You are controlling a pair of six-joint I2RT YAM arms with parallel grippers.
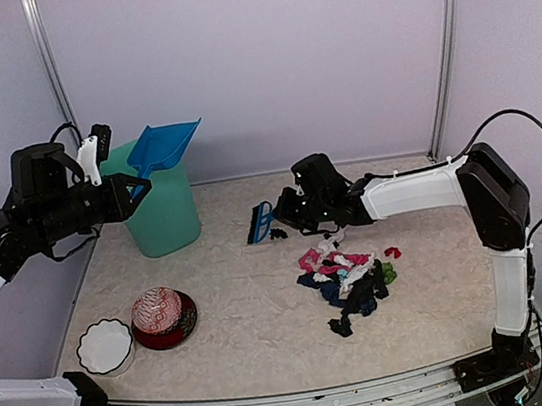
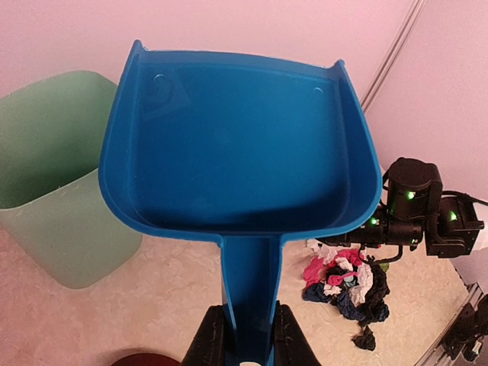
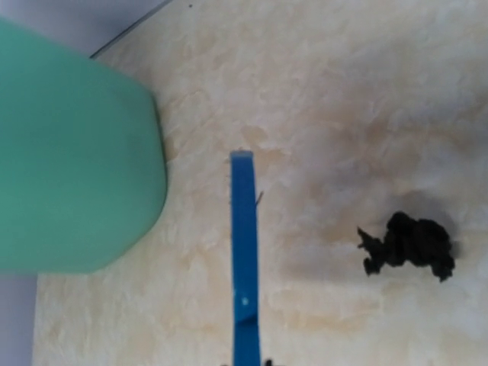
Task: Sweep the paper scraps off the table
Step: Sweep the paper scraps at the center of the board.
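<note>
The paper scraps (image 1: pixel 351 281) lie heaped on the table (image 1: pixel 242 353), right of centre, mostly black with pink, white and green bits. They also show in the left wrist view as scraps (image 2: pixel 347 286). One black scrap (image 3: pixel 412 244) lies apart near the brush. My left gripper (image 2: pixel 250 335) is shut on the handle of the blue dustpan (image 2: pixel 236 152), whose pan shows nothing inside. It holds the dustpan (image 1: pixel 164 144) up in front of the green bin (image 1: pixel 163 213). My right gripper (image 1: pixel 287 211) is shut on the small blue brush (image 1: pixel 260 223), low over the table, left of the heap.
A white bowl (image 1: pixel 104 346) and a red bowl (image 1: pixel 185 321) with a patterned ball in it stand at the front left. The green bin (image 3: pixel 72 152) stands close to the left of the brush (image 3: pixel 244 252). Walls close off the back and both sides.
</note>
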